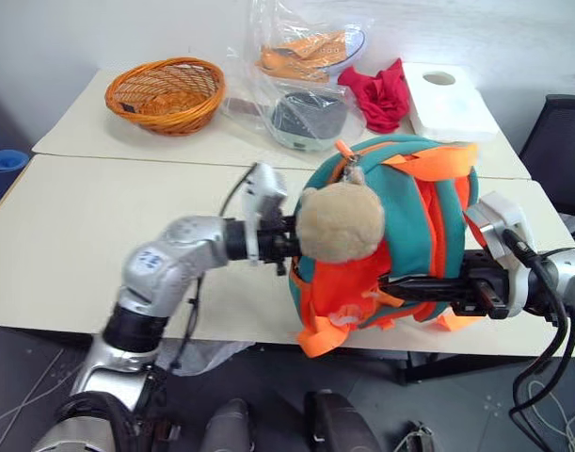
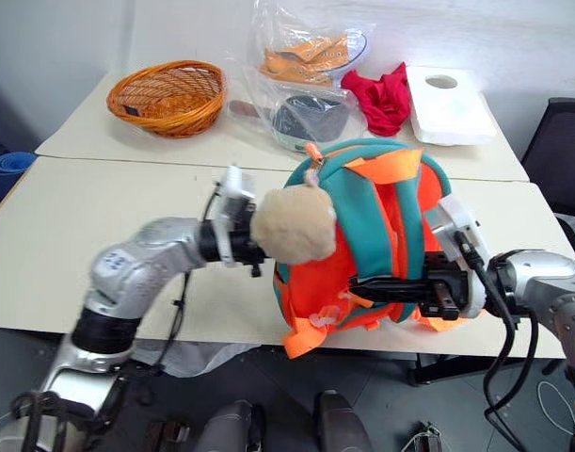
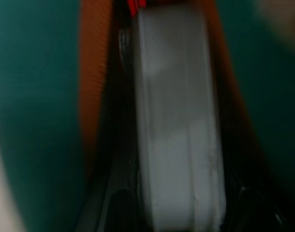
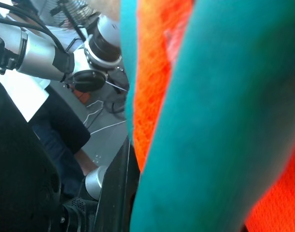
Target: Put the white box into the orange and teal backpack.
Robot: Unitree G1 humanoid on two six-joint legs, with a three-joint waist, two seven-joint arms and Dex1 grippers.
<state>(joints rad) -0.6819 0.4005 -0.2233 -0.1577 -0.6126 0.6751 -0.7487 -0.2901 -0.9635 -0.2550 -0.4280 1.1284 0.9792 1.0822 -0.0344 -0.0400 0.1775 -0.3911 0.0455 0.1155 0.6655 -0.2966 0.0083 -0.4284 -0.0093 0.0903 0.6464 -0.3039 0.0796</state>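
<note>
The right hand (image 2: 386, 285) was pinched shut on a teal strap of the orange and teal backpack (image 2: 381, 235), holding it upright over the desk (image 2: 80, 245) near its front edge. The left hand (image 1: 285, 247) reached in behind the plush toy (image 1: 339, 223); in its wrist view the white box (image 3: 178, 145) sat between its fingers, pushed between the backpack's teal and orange fabric.

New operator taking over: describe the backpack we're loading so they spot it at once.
On the near edge of the front table, between the two grippers, stands the orange and teal backpack. It is rounded, with bright orange straps and a tan plush toy hanging on its side, unlike the wicker basket behind.
</note>
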